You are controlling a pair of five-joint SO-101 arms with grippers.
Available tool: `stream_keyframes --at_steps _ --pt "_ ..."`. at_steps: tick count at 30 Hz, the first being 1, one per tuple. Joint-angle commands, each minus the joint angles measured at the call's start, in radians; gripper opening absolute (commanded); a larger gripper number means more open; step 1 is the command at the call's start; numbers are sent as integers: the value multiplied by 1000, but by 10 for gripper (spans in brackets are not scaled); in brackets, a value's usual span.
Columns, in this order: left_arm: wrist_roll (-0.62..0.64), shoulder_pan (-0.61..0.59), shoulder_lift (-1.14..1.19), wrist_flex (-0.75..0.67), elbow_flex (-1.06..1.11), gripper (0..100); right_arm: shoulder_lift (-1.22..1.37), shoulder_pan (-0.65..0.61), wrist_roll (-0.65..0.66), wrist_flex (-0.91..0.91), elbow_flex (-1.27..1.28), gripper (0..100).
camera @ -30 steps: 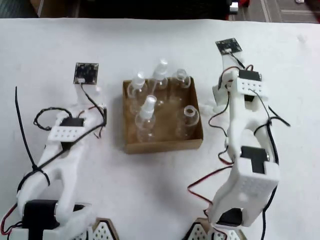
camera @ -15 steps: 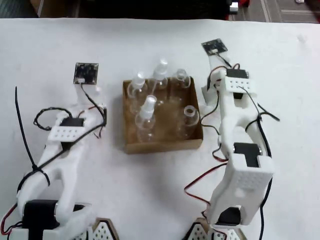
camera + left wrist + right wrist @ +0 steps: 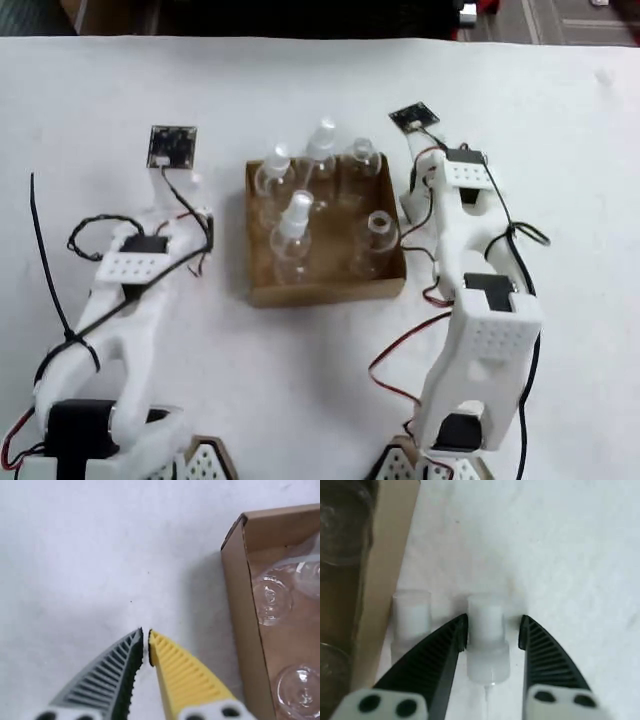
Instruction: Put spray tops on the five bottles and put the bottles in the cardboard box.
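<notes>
The spray top [image 3: 487, 645] I am after lies on its side on the tabletop [image 3: 300, 80], just outside the 3 o'clock wall of the cardboard box [image 3: 325, 292], with its thin dip tube pointing back toward my wrist. My worry is the squeeze. The top is round and smooth, and it sits closer to one finger than the other. I judge that an uneven close could roll it or shoot it out from between the pads. A second spray top [image 3: 410, 617] lies just beside it on the box side, so the finger passing between the two could knock that one against the cardboard. If I lift with the top crooked, the tube could also miss a bottle's neck.

My right tool [image 3: 493, 622] is spread, with one finger on each side of the top's collar. The inner finger is touching it or nearly so, and the outer one stands a little apart. Nothing is gripped yet.

All five bottles stand inside the box. Three wear tops, and at least the bottle [image 3: 378, 232] toward 4 o'clock is bare-necked.

My left tool [image 3: 145, 635] is clenched on nothing, low over the tabletop near the box's 9 o'clock wall.
</notes>
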Motion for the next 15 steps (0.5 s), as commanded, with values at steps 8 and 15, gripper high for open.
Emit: stream_keyframes --at_steps 8,15 --pt "11 -4 -4 -29 -17 24 4 -2 5 -31 -34 24" --pt "11 -4 -4 -28 -14 24 5 47 -106 -48 -34 15"
